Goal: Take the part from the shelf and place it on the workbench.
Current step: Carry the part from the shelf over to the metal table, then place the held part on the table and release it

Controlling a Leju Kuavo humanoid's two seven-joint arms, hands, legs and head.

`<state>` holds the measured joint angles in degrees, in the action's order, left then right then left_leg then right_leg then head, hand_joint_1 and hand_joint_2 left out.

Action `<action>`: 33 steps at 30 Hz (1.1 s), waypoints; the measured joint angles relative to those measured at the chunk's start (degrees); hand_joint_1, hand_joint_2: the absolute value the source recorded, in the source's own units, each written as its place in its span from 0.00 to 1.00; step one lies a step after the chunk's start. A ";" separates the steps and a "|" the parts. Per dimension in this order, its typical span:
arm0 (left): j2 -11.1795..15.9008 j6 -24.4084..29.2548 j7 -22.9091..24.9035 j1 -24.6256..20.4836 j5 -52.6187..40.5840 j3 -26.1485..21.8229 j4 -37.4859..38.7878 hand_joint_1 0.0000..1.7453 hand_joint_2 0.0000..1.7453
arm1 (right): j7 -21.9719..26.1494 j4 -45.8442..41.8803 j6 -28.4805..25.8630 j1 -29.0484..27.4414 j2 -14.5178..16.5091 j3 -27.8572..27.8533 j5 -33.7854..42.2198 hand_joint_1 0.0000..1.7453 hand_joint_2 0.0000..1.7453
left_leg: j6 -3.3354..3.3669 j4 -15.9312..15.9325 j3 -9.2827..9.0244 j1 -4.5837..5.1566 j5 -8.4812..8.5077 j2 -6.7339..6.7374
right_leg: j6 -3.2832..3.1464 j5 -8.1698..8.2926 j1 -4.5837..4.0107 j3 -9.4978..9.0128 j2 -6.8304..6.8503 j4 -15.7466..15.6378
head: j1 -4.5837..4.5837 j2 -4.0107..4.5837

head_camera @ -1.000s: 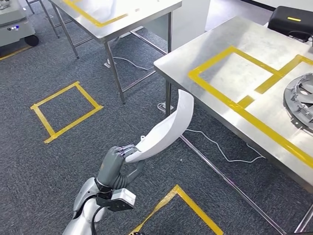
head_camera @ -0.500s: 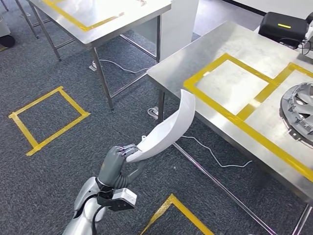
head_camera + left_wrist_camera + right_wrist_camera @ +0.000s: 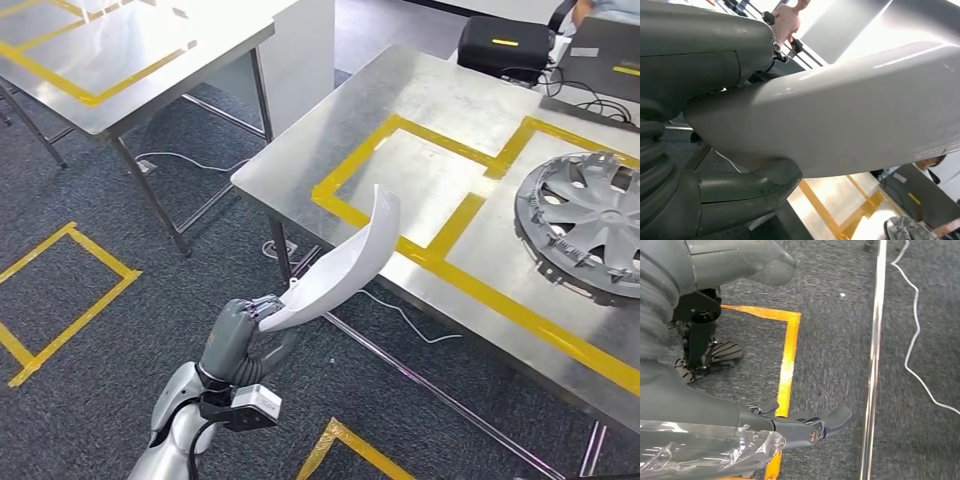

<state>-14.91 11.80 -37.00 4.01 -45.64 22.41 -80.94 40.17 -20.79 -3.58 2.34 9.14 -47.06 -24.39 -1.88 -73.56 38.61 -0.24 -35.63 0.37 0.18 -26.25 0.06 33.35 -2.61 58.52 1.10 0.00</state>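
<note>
Carry step: left hand pinches the narrow end of the white curved trim part, fingers above, thumb below; part juts up and forward, its tip over the table edge by the yellow tape box; advise lifting clear of the edge first; right hand hangs over carpet, fingers straight and apart, holding nothing.

No readable text, label, brand, number or sign on anything in view.
</note>
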 joint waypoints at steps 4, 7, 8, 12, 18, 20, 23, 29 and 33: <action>0.04 0.00 0.00 -0.01 0.00 0.00 0.01 1.00 1.00 | 0.00 0.00 0.00 -0.17 -0.01 0.01 -0.04 0.00 1.00 | -0.58 8.77 0.12 -0.61 7.60 -1.77 | 0.87 -2.31 0.61 -2.76 -3.07 0.02 | 0.08 0.01; 0.03 0.01 0.11 -0.07 -0.05 -0.02 0.08 1.00 1.00 | -0.04 0.00 0.02 -0.13 -0.01 0.03 -0.10 0.00 1.00 | -0.11 15.12 -0.80 -1.13 12.67 -4.08 | 2.21 -3.61 0.82 -3.28 -4.80 -0.04 | 0.55 0.00; -0.02 0.01 0.15 -0.10 -0.08 -0.02 0.10 1.00 1.00 | -0.05 0.00 0.02 -0.21 -0.01 0.04 -0.12 0.00 1.00 | 0.43 15.42 -0.97 -1.07 12.51 -3.71 | 2.63 -3.80 0.88 -3.67 -5.06 -0.34 | 0.62 -0.01; -0.20 0.01 0.17 -0.21 -0.10 0.07 0.13 1.00 1.00 | -0.01 0.00 0.03 -0.09 -0.07 0.04 -0.15 0.00 1.00 | 1.99 15.76 -3.17 -0.96 11.87 -1.64 | 3.60 -5.00 0.64 -1.58 -0.72 4.24 | 0.17 0.00; -0.17 -0.02 0.46 -0.43 -0.69 0.10 0.83 1.00 1.00 | -0.04 0.02 0.22 -0.14 -0.07 0.18 -0.64 0.00 1.00 | 2.71 15.76 -6.96 0.10 8.44 1.88 | 3.13 -5.15 0.23 6.39 2.68 10.61 | -0.21 0.00; -0.16 0.01 0.67 -0.87 -1.07 0.29 1.39 1.00 1.00 | -0.06 0.03 0.33 -0.17 -0.07 0.22 -0.78 0.00 1.00 | 2.53 15.83 -8.57 0.27 7.20 2.96 | 2.42 -0.17 -0.41 4.23 4.58 3.67 | -0.18 0.01; -0.13 0.15 1.17 -1.89 -1.61 0.54 2.32 1.00 1.00 | -0.09 0.08 0.57 0.17 -0.08 0.50 -1.05 0.00 1.00 | 1.49 15.90 -10.18 0.37 6.20 4.22 | 1.36 1.26 -1.16 3.20 5.56 0.79 | -0.23 0.01; 0.00 0.79 2.65 -4.15 -2.37 0.81 3.98 1.00 1.00 | -0.04 0.14 0.78 0.99 -0.15 0.91 -1.63 0.00 1.00 | -0.08 4.16 -3.92 0.04 2.45 0.60 | 0.03 0.88 -0.28 0.43 1.47 0.07 | 0.26 0.01; -0.05 2.19 4.99 -6.35 -3.02 0.06 6.68 1.00 1.00 | -0.04 0.52 1.25 1.25 -0.15 1.48 -2.10 0.00 1.00 | 0.11 2.87 1.13 0.06 3.63 -0.09 | 0.01 -0.47 -0.22 -1.12 -0.54 0.06 | 0.64 0.00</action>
<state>-14.95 14.00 -32.02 -2.35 -48.66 22.47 -74.25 40.13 -20.27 -2.34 3.59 8.98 -45.58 -26.48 -1.76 -70.69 39.74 -0.18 -32.00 0.29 0.19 -26.72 -0.16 32.23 -3.15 58.58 1.75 0.00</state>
